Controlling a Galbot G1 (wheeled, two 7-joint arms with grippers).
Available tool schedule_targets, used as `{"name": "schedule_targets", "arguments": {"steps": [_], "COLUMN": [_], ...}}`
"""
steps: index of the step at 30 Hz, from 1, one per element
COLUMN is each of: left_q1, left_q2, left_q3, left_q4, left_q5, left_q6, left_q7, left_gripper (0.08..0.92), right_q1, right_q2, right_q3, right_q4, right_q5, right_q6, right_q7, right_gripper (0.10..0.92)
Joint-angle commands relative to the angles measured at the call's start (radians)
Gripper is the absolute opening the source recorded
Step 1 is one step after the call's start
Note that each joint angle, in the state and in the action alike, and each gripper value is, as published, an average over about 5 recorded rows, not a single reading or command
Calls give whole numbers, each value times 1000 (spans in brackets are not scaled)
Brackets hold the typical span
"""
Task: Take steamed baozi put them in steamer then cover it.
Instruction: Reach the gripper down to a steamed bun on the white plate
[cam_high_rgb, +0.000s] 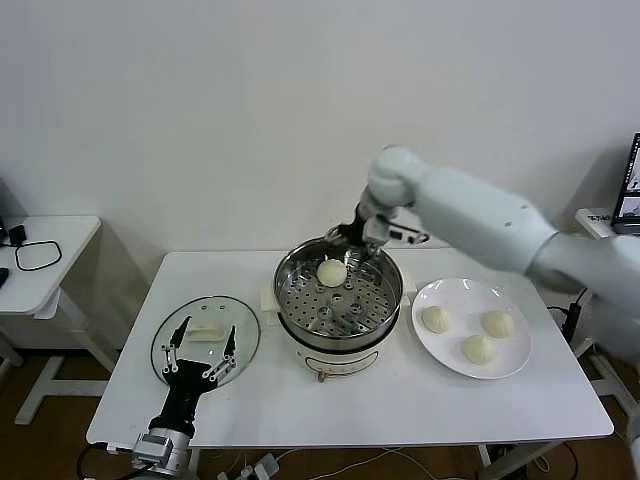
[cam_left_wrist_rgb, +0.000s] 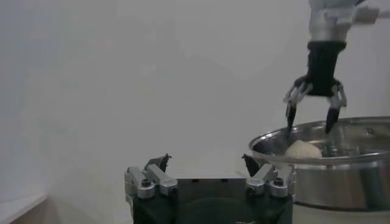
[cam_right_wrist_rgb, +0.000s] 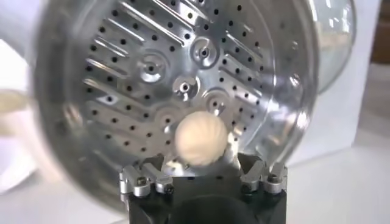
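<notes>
A: Steamer (cam_high_rgb: 339, 300) is seen at the desk's (cam_high_rgb: 420, 400) centre. Where is the baozi?

B: One baozi (cam_high_rgb: 331, 271) is found on the perforated floor, toward twelve o'clock. The right pincer (cam_high_rgb: 358, 246) is held just above it, fingers spread, nothing gripped.

A: And the remaining buns?

B: Three baozi (cam_high_rgb: 479, 349) are kept on the white plate (cam_high_rgb: 510, 370) at three o'clock of the steamer.

A: The left pincer?

B: The left pincer (cam_high_rgb: 201, 351) is poised released over the glass lid (cam_high_rgb: 243, 350), which is laid flat at nine o'clock.
</notes>
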Motion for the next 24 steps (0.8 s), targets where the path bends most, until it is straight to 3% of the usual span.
{"name": "schedule_targets", "arguments": {"steps": [1, 10, 24], "left_q1": [5, 20, 29], "left_q2": [5, 0, -9], "left_q3": [14, 35, 40], "left_q4": [-30, -41, -47], "left_q5": [4, 23, 31], "left_q6": [2, -9, -12], "left_q7": [-2, -4, -8], "left_gripper": [823, 823, 823], "right_q1": [136, -181, -449], "right_q2": [-365, -475, -256], "right_q3": [-95, 51, 293], "right_q4": [195, 124, -150], "right_q5": [388, 348, 154], "right_q6": [-454, -635, -633], "right_q7": [-175, -157, -85], "right_gripper": [823, 823, 823]}}
